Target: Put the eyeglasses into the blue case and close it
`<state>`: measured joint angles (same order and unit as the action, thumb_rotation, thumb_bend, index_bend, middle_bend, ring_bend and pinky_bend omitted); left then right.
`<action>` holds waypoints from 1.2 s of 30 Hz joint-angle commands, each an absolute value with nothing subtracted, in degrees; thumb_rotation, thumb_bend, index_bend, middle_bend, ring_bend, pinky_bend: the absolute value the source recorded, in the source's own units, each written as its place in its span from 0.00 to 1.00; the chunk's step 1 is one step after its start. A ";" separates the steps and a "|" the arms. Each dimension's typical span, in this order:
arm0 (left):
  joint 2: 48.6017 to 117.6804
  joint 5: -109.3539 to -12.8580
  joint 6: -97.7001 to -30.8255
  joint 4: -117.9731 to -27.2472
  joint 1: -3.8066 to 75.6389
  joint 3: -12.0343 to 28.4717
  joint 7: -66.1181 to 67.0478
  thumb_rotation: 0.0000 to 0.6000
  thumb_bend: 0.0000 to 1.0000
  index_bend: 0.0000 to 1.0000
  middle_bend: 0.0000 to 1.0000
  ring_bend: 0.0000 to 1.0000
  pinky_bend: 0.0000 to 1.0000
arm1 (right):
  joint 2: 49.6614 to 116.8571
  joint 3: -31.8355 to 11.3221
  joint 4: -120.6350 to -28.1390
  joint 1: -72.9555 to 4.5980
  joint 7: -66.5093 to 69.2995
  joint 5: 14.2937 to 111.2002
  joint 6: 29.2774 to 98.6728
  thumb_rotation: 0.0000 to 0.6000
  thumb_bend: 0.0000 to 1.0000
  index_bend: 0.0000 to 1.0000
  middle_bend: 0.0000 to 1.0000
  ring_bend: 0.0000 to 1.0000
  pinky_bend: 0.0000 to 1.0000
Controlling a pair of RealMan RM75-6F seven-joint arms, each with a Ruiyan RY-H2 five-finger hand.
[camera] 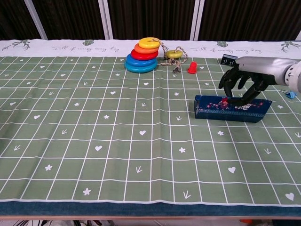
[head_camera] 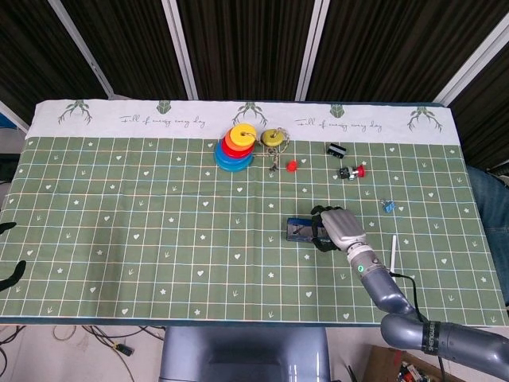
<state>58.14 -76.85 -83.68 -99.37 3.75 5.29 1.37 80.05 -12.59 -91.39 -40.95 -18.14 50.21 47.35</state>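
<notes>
The blue case point(camera: 233, 108) lies partly open on the green cloth, right of centre, its flowered side facing the chest camera. From the head view only its left end point(head_camera: 299, 231) shows beside my right hand point(head_camera: 334, 228). My right hand point(camera: 242, 84) arches over the case from behind, fingers spread, and their tips touch the lid. It grips nothing. The eyeglasses show inside the case in the head view. Only the dark fingertips of my left hand point(head_camera: 9, 274) show at the far left edge, apart and empty.
A stack of coloured rings point(camera: 142, 55) and a yellow disc on a cord point(camera: 175, 54) stand at the back centre, a red cone point(camera: 192, 68) beside them. A black clip point(head_camera: 335, 149), a small red-and-black part point(head_camera: 352, 171), a blue piece point(head_camera: 388, 206) and a white stick point(head_camera: 393, 253) lie around the case.
</notes>
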 commanded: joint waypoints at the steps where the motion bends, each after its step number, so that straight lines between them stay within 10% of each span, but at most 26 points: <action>1: 58.14 -76.88 -83.67 -99.35 3.77 5.29 1.40 1.00 0.31 0.21 0.01 0.00 0.00 | 80.31 -13.16 -89.99 -42.29 -18.48 48.25 46.18 1.00 0.65 0.71 0.25 0.26 0.26; 20: 58.18 -76.75 -83.47 -99.31 3.82 5.24 1.63 1.00 0.31 0.21 0.01 0.00 0.00 | 80.28 -13.10 -84.34 -47.72 -18.72 37.97 42.13 1.00 0.65 0.71 0.23 0.26 0.26; 28: 58.22 -76.68 -83.35 -99.38 3.83 5.15 1.91 1.00 0.31 0.21 0.01 0.00 0.00 | 80.55 -11.72 -81.45 -49.03 -17.96 35.42 39.89 1.00 0.52 0.20 0.17 0.23 0.25; 36: 58.20 -76.65 -83.41 -99.44 3.79 5.15 1.93 1.00 0.31 0.21 0.01 0.00 0.00 | 80.86 -11.57 -78.97 -49.95 -16.42 32.90 38.57 1.00 0.41 0.01 0.13 0.21 0.24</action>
<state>58.20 -76.65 -83.41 -99.44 3.79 5.15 1.93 80.82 -11.64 -79.30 -49.75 -16.58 33.15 38.70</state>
